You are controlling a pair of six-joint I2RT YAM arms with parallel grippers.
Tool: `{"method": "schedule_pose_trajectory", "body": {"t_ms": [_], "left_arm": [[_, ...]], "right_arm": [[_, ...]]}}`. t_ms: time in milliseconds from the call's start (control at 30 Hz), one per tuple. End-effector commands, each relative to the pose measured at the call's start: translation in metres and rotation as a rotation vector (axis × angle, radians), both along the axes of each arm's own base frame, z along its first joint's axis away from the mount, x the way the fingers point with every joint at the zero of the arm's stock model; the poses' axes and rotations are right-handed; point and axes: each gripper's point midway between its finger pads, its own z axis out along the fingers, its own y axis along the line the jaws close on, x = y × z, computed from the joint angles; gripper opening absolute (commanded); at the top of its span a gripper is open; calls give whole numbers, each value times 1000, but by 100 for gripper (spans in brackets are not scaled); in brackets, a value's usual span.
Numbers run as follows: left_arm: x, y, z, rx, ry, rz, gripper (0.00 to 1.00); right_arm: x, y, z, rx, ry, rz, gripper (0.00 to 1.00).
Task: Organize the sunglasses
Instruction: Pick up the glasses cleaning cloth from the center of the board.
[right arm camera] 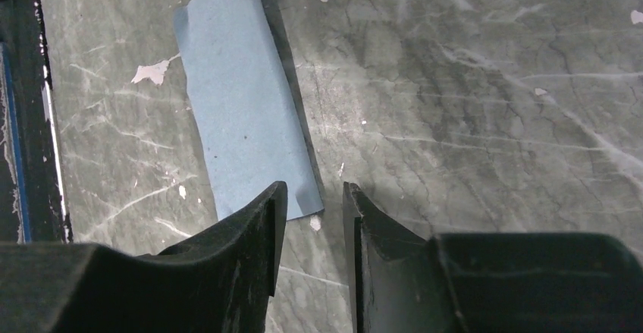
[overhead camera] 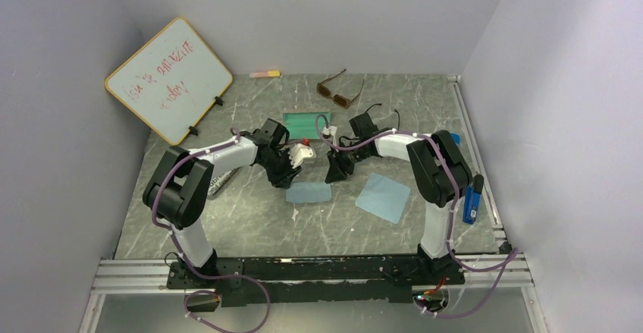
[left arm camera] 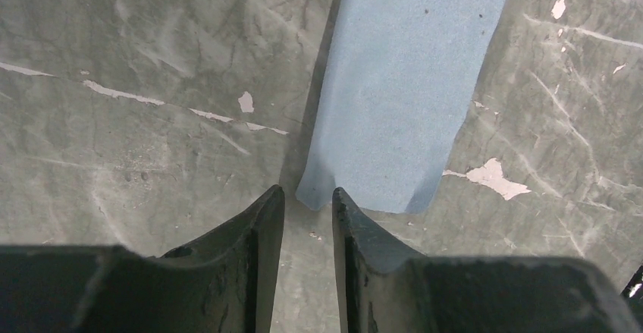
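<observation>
Rear of table (overhead camera: 250, 227): brown sunglasses (overhead camera: 338, 91), temples unfolded. Centre: left gripper (overhead camera: 293, 174) and right gripper (overhead camera: 335, 172) low at far edge of small blue cloth (overhead camera: 308, 193); larger blue cloth (overhead camera: 384, 196) to right.

One pair of brown sunglasses (overhead camera: 339, 91), two blue cloths (overhead camera: 308, 193) (overhead camera: 384, 196), one green tray (overhead camera: 306, 125), one whiteboard (overhead camera: 168, 80), one pink-and-yellow stick (overhead camera: 265, 73)
</observation>
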Motion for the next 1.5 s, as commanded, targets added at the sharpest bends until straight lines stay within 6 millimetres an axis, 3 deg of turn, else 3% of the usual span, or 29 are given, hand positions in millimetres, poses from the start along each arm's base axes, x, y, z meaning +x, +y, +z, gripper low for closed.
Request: {"method": "schedule_pose_trajectory", "body": {"t_ms": [0,633,967,1167,1467], "left_arm": [[5,-8,8,-30,-11,-7,34],[-5,-12,9,-56,28,-36,34],[-2,-13,2,-56,24,-17,23],[0,-14,6,-62,15,-9,5],[14,-15,21,-60,-50,14,5]], "right_arm": [[-2,5,1,-2,-3,37,37],[-5,3,0,-13,-6,58,17],[-5,4,2,-3,-9,58,2],[-4,5,3,5,-10,54,0],[8,9,20,19,-47,10,0]]}}
